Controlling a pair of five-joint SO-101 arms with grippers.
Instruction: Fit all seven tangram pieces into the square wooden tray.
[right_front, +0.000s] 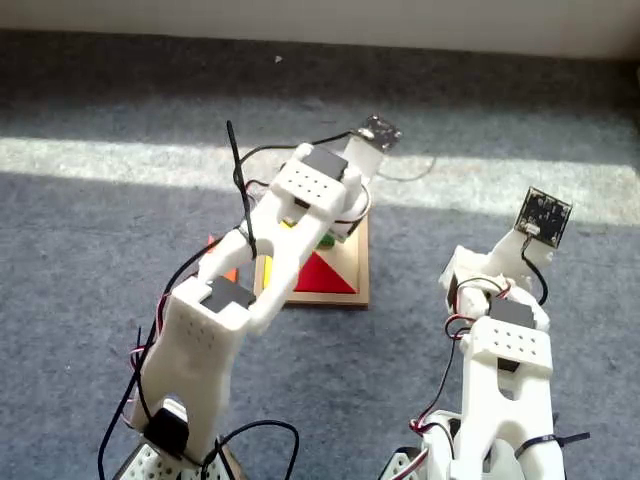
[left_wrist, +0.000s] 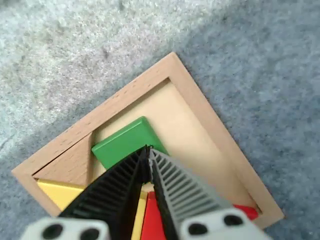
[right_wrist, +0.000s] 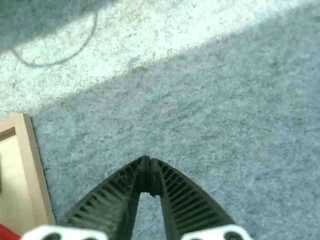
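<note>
The square wooden tray (left_wrist: 210, 107) lies on grey carpet. In it are a green square piece (left_wrist: 120, 142), a yellow piece (left_wrist: 60, 192), a red piece (left_wrist: 152, 225) and a wood-coloured triangle (left_wrist: 67, 162) in one corner. My left gripper (left_wrist: 147, 151) is shut, its tips right at the green piece's edge, with nothing between the fingers. In the high view the left arm covers most of the tray (right_front: 362, 290); a red triangle (right_front: 325, 272) shows. An orange piece (right_front: 229, 273) peeks out beside the tray. My right gripper (right_wrist: 146, 167) is shut above bare carpet, beside the tray's corner (right_wrist: 31, 150).
The right arm (right_front: 505, 345) sits folded back to the right of the tray. A sunlit band crosses the carpet behind the tray. Thin cables (right_wrist: 55, 60) lie on the carpet beyond it. Open carpet surrounds the tray.
</note>
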